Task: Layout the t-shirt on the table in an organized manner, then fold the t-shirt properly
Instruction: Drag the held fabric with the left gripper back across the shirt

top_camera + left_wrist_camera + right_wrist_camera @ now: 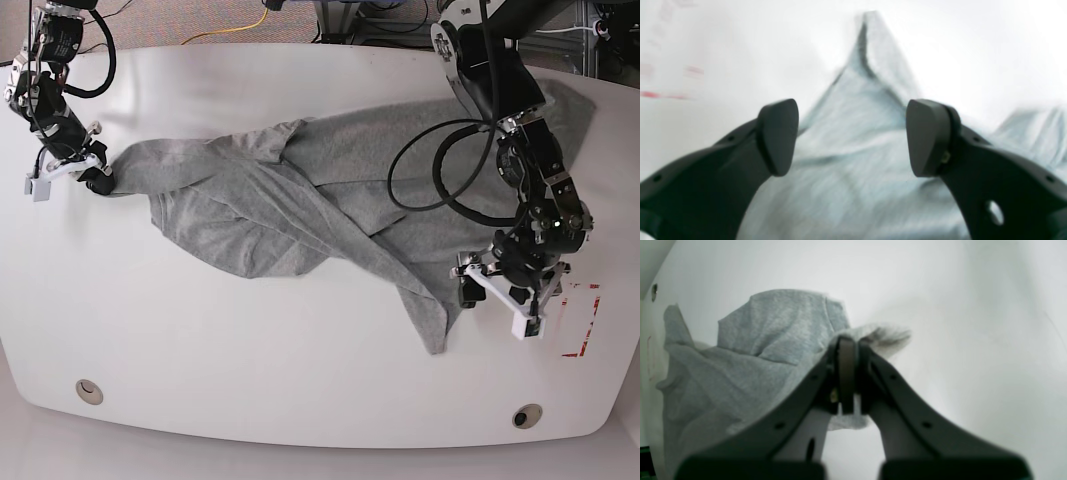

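Through my left wrist camera, my left gripper (pixel 852 137) stands spread wide with nothing between its pads, hanging over the t-shirt (pixel 853 160), whose grey cloth runs up to a narrow point on the white table (pixel 973 50); blurred red marks lie left of the cloth. Through my right wrist camera, my right gripper (pixel 846 350) is pinched tight on a bunched edge of the t-shirt (pixel 773 336), the rest of the cloth trailing away to its left. In the base view the t-shirt (pixel 300 200) lies rumpled and stretched across the table (pixel 250 380); my right gripper (pixel 92 172) clamps its far-left end, my left gripper (pixel 500 295) hovers just beside its lower-right tail, with red tape (pixel 585 320) further right.
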`<state>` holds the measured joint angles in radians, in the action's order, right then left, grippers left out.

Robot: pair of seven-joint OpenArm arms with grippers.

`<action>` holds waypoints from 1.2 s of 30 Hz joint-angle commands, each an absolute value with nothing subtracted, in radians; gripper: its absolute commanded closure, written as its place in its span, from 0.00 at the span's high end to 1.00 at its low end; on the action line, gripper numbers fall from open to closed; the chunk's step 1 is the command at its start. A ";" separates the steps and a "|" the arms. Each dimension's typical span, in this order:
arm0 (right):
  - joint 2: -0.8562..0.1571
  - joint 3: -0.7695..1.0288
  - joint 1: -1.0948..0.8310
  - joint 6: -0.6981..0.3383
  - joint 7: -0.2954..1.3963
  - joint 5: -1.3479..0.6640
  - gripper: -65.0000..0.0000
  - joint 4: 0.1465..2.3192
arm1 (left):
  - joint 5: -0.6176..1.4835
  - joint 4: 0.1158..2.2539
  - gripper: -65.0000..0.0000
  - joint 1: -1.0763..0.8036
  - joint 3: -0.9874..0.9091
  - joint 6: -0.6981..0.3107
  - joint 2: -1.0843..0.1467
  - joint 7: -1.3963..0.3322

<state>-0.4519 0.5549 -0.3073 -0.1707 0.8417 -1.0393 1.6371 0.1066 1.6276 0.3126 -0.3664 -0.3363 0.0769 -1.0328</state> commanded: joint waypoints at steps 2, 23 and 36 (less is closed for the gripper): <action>-0.472 0.565 -0.302 -0.179 0.822 -1.052 0.00 1.655 | 0.114 1.515 0.74 0.371 -0.360 -0.297 0.105 -0.903; -0.444 0.562 -0.274 -0.179 0.822 -1.052 0.00 1.655 | 0.113 1.003 0.73 0.489 -0.320 -0.045 0.099 -0.521; -0.444 0.561 -0.269 -0.179 0.822 -1.052 0.00 1.655 | 0.113 0.816 0.74 0.556 -0.318 -0.051 0.088 -0.449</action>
<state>-0.4240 0.5526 -0.2779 -0.1730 0.8417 -1.0359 1.6371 0.1062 0.8158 0.5316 -0.3222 -0.0452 0.0864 -0.4641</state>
